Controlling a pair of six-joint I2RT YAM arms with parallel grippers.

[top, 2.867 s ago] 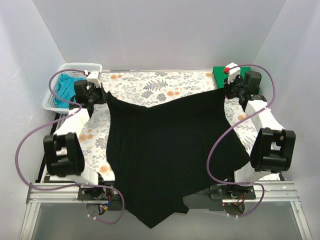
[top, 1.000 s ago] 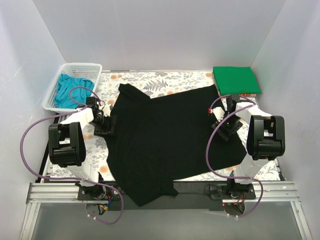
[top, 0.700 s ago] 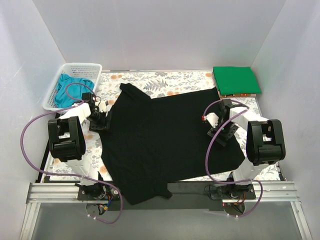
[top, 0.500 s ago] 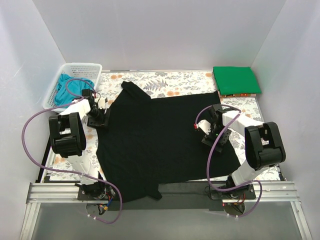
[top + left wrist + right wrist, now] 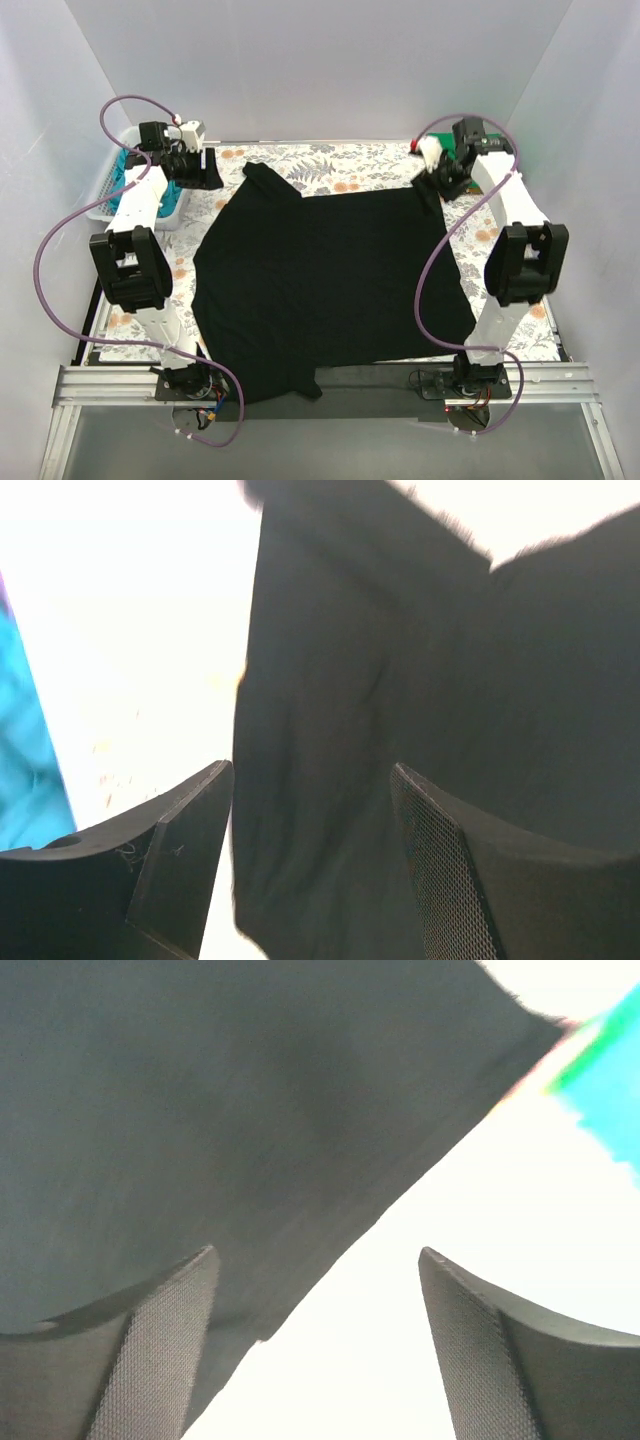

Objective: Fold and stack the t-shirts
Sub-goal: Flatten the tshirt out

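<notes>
The black t-shirt (image 5: 325,275) lies spread flat on the floral table, one sleeve pointing to the far left. My left gripper (image 5: 207,168) hovers open off that sleeve's left side; in the left wrist view the black t-shirt (image 5: 400,680) lies below the empty left gripper (image 5: 312,780). My right gripper (image 5: 436,181) hangs open over the shirt's far right corner; in the right wrist view the black t-shirt's edge (image 5: 250,1110) runs under the empty right gripper (image 5: 318,1260). The green t-shirt (image 5: 463,151) is mostly hidden behind the right arm. The teal t-shirt (image 5: 124,168) sits in the basket.
A white mesh basket (image 5: 97,208) stands at the far left, partly behind the left arm. The floral cloth (image 5: 330,162) shows beyond the shirt. White walls close in on three sides. The shirt's near hem hangs over the table's front edge (image 5: 400,375).
Both grippers have lifted off the black shirt's sides and swung to the far corners. The shirt has slid a little left and lies flatter.
</notes>
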